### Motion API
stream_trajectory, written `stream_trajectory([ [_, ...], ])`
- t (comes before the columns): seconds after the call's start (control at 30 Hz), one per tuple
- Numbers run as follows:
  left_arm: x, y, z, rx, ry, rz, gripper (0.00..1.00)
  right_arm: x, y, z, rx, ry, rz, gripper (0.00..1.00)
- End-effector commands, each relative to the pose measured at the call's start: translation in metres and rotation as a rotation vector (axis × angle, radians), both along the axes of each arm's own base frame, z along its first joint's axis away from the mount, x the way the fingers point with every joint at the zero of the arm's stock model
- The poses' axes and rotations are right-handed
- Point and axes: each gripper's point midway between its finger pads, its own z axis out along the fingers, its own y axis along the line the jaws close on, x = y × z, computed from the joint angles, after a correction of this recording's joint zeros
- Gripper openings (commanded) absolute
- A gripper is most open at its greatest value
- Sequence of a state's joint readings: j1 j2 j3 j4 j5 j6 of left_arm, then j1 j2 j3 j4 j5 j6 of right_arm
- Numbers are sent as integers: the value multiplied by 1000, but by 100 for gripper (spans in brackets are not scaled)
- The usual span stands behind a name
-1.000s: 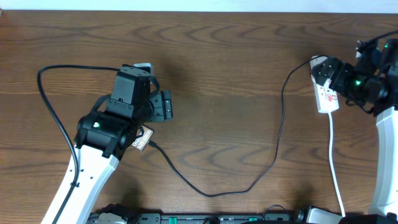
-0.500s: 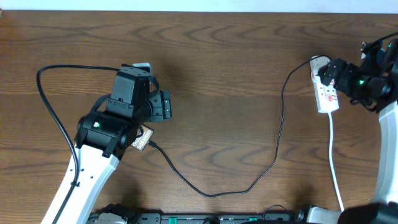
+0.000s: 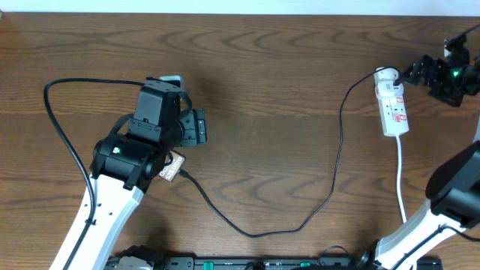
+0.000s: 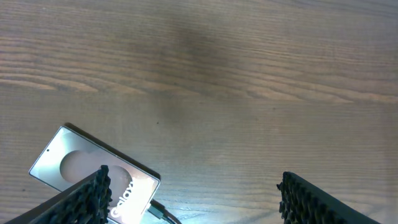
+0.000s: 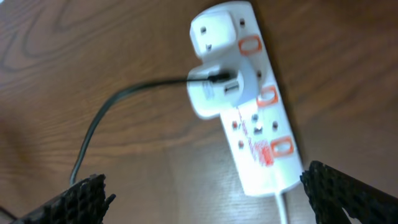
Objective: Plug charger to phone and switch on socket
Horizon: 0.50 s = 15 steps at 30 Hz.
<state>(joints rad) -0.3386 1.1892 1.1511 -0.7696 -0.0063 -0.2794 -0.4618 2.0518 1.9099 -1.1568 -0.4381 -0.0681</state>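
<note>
The phone (image 4: 81, 168) lies flat at the lower left of the left wrist view, "Galaxy" lettering up. In the overhead view the left arm mostly covers the phone (image 3: 173, 166). The charger's plug tip (image 4: 160, 211) sits at the phone's end. The charger cable (image 3: 247, 232) runs across the table to a white adapter (image 5: 217, 90) in the socket (image 5: 249, 93). The socket also shows at the right in the overhead view (image 3: 394, 105). My left gripper (image 4: 199, 205) is open and empty beside the phone. My right gripper (image 5: 214, 205) is open and empty, off to the socket's right (image 3: 424, 73).
The socket's white cord (image 3: 403, 195) runs down to the front edge. The left arm's thick black cable (image 3: 64, 135) loops at the far left. The brown wooden table (image 3: 270, 60) fills every view.
My right gripper has drawn back from over the socket toward the right edge, leaving the socket uncovered. The left arm, phone and charger have not moved.
</note>
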Motion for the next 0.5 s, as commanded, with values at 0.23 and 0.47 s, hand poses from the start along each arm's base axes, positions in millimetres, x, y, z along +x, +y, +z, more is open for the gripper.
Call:
stream_trajectory([
  [0.23, 3, 1, 5, 18, -18, -8, 84, 24, 4, -75, 87, 20, 136, 99],
  [0.47, 3, 1, 5, 18, -18, -8, 84, 26, 14, -92, 117, 15, 202, 99],
])
